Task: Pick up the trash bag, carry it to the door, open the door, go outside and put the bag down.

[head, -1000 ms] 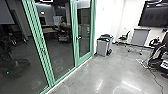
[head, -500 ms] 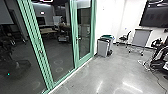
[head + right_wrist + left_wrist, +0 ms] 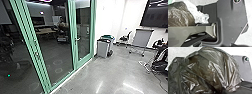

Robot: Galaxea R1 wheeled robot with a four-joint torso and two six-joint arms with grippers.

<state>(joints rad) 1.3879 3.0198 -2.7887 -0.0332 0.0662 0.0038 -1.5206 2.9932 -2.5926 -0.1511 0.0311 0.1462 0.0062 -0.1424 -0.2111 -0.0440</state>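
I can't tell whether my jaws are clenched or released. The dark trash bag (image 3: 205, 70) bulges close to my left wrist camera, its lower part cut off from sight.

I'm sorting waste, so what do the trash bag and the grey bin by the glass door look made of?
Trash bag: thin dark plastic film, glossy, going by its sharp creases and bright glints.

Bin: probably matte hard plastic, given its smooth, dull sides; painted metal is possible.
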